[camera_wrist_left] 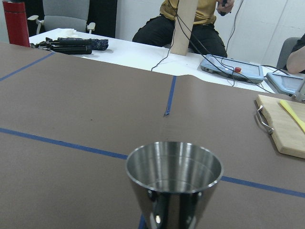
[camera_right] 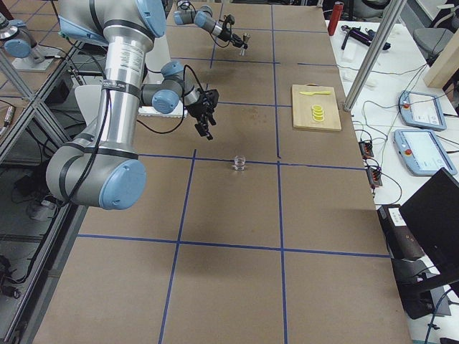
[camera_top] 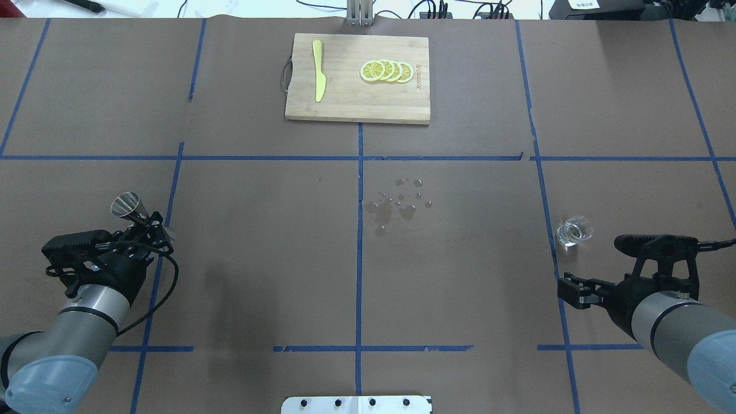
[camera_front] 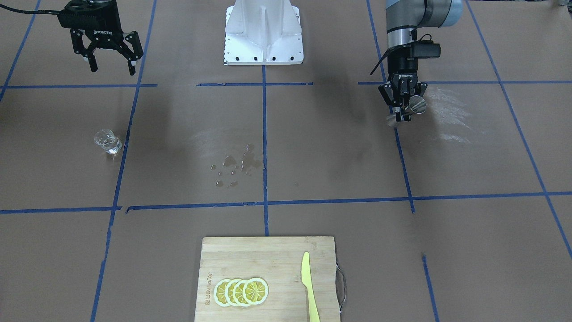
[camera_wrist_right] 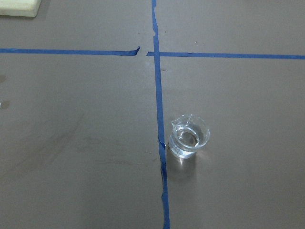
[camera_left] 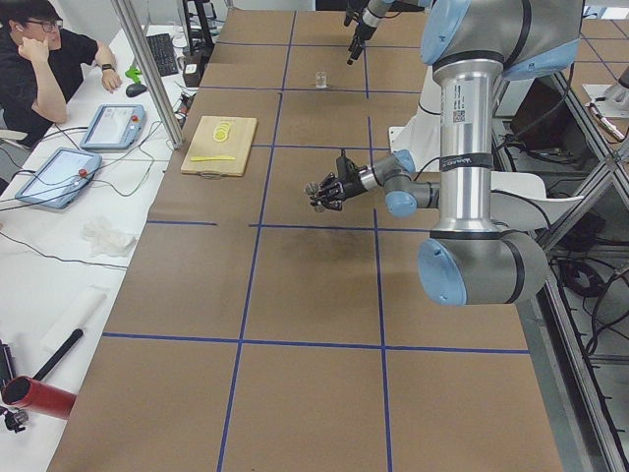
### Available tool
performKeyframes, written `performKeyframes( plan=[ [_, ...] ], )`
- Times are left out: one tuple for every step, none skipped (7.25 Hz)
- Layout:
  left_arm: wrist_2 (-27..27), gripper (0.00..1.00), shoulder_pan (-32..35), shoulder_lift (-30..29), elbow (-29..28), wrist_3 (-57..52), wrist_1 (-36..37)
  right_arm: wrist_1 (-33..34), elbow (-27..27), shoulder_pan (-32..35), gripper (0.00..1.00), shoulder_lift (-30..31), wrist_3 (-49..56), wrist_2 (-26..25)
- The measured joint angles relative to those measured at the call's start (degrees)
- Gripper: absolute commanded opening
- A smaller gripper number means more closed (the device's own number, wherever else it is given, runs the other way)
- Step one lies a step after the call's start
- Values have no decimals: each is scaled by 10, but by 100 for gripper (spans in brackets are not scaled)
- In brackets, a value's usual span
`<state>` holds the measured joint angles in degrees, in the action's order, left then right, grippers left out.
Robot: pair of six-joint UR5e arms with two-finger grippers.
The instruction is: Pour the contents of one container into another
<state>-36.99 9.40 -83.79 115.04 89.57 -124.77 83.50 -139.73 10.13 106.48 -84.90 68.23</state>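
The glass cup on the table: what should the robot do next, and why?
Probably lower the right gripper around the glass cup: its jaws stand open, apart from the cup, while the left gripper holds the jigger.

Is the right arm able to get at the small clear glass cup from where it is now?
Probably yes: the right gripper hangs open near the small clear glass cup, with nothing standing between them.
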Motion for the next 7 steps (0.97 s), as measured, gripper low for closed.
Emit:
performKeyframes(
  plan=[
    [0, 0, 0, -2, -4, -52, -58, -18, 22, -9, 100, 1, -3, -35],
    [0, 0, 0, -6, -12, -100, -112, -61, 57, -16, 100, 3, -4, -70],
    [-1, 0, 0, -12, -20, -127, -142, -108, 93, -23, 100, 5, -1, -106],
    [-3, 0, 0, -20, -26, -147, -156, -141, 119, -32, 100, 10, 1, -147],
    [-11, 0, 0, -31, -30, -166, -164, -166, 141, -39, 100, 13, 5, -184],
    [-21, 0, 0, -43, -35, -177, -167, -193, 168, -43, 100, 15, 10, -219],
    [-25, 0, 0, -54, -41, -181, -168, -225, 200, -46, 100, 16, 15, -249]
  ],
)
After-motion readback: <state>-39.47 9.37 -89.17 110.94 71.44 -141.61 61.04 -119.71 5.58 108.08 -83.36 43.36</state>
